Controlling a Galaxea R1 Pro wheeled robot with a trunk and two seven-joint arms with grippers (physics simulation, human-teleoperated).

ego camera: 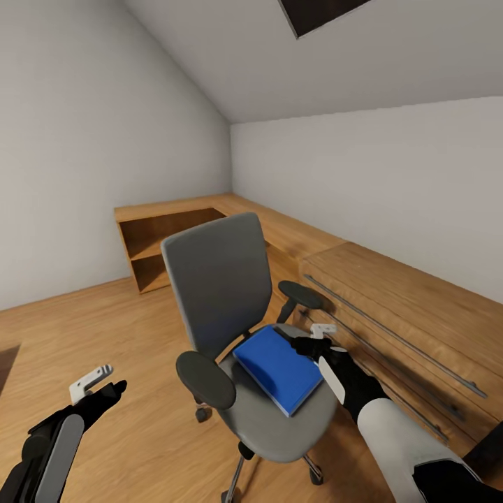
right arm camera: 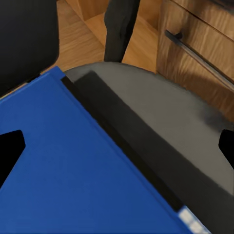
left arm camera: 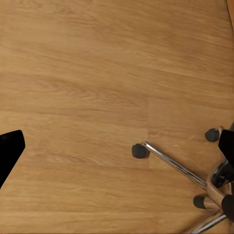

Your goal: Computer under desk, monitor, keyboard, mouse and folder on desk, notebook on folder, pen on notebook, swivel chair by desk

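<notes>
Fingers point(ego camera: 316, 340) of the right arm hovering just above the far right edge of the folder point(ego camera: 276, 368), not yet pinching it, seen from the head. Lying flat on the seat of the swivel chair point(ego camera: 216, 279), long axis running from the chair back toward the seat's front right. Sitting well nearer the right arm than the left. Left fingers point(ego camera: 94, 386) hanging over the bare floor point(ego camera: 133, 433), well apart from the chair; spread or pressed together, cannot tell from here.

Looking along the left fingers: dark fingertips point(left arm camera: 9, 151) showing at opposite edges with wood floor between, so standing spread and holding nothing. Chrome chair legs point(left arm camera: 175, 165) and castors off to one side.

Looking along the right fingers: dark fingertips point(right arm camera: 10, 151) standing wide apart at both edges, spread with nothing gripped. Blue folder point(right arm camera: 73, 175) lying directly under them, its straight edge crossing between the tips, grey seat point(right arm camera: 161, 126) beyond that edge. Probably needing the tips to straddle this edge, one over the cover and one slipping beneath, before lifting. Wooden drawers point(right arm camera: 195, 53) with long bar handles just past the chair.
</notes>
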